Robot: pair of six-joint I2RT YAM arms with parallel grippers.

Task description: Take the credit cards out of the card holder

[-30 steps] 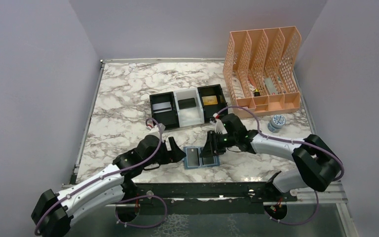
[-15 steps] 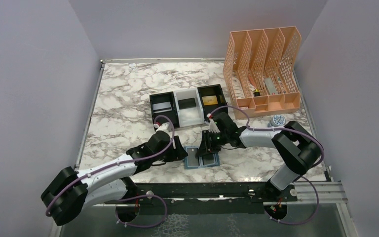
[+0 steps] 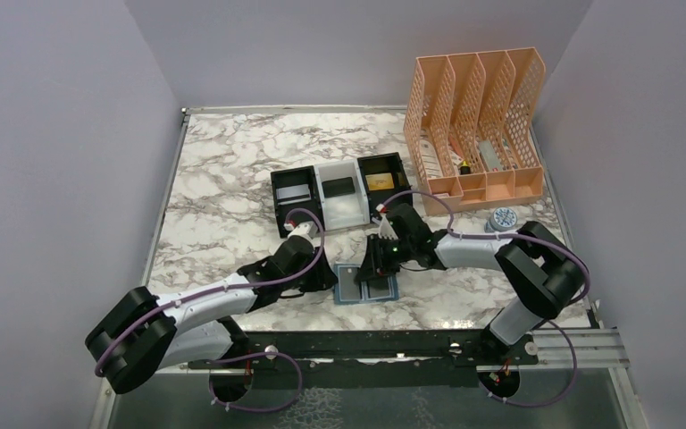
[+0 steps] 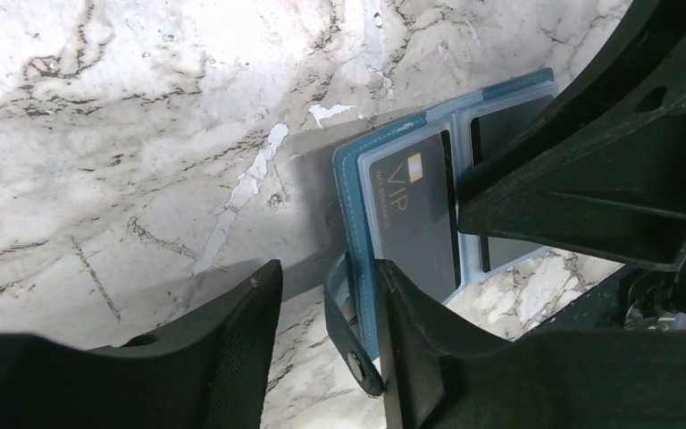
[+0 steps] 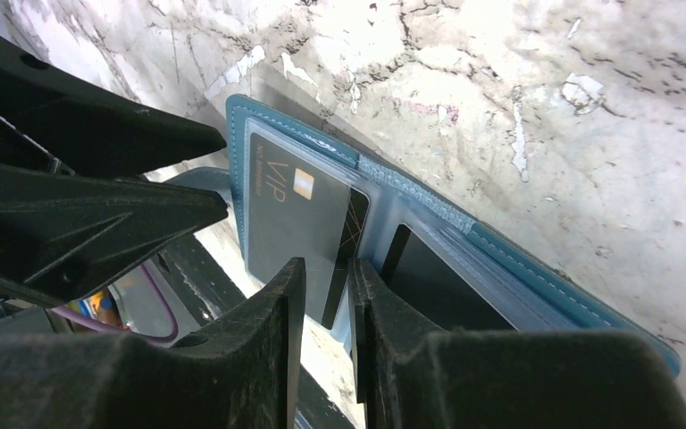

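Note:
The blue card holder lies open on the marble near the front edge. A grey VIP credit card sits in its left panel and a black card in its right. My left gripper is open and straddles the holder's left edge and snap strap, with one finger resting on the left panel. My right gripper hovers over the middle fold. Its jaws stand a narrow gap apart, around the edge of a black card poking out behind the VIP card.
A black-and-white three-compartment tray behind the holder has cards lying in it. An orange mesh file organizer stands at the back right, with a small round tin before it. Both grippers crowd the holder.
My left gripper came down at the holder's left edge and its jaws narrowed. My right gripper came down over the fold and closed a little.

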